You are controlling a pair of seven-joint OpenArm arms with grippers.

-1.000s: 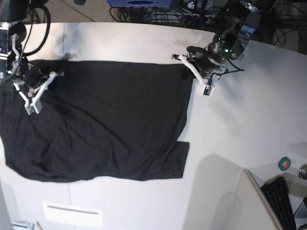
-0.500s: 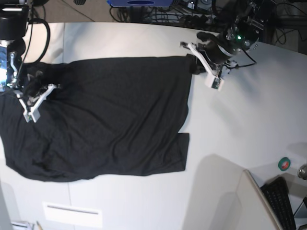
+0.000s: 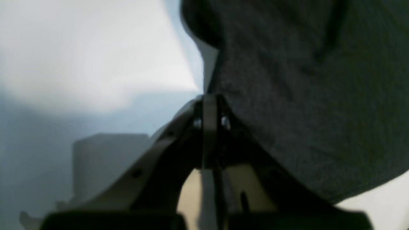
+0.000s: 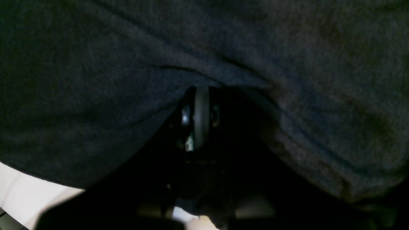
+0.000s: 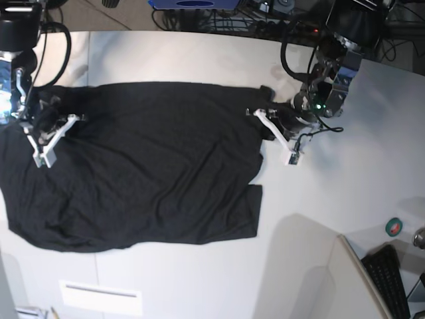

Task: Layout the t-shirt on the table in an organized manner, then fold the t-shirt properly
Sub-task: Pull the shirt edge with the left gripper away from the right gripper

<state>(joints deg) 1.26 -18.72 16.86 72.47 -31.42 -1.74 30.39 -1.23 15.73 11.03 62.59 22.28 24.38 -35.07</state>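
Item, as I log it: black t-shirt [image 5: 139, 166], spread rumpled across the bench [image 5: 345, 186], soft, limp, light, best taken at its edges; left gripper [image 5: 275, 136] and right gripper [image 5: 45, 136] fingers each pinched on its cloth

Base view: even overhead lighting, sharp focus; the table [image 5: 199, 60] curves at the upper edge from lens distortion. Left wrist view: blurred, with bright glare at upper left. Right wrist view: dim and soft, the t-shirt [image 4: 96, 64] fabric underexposed.
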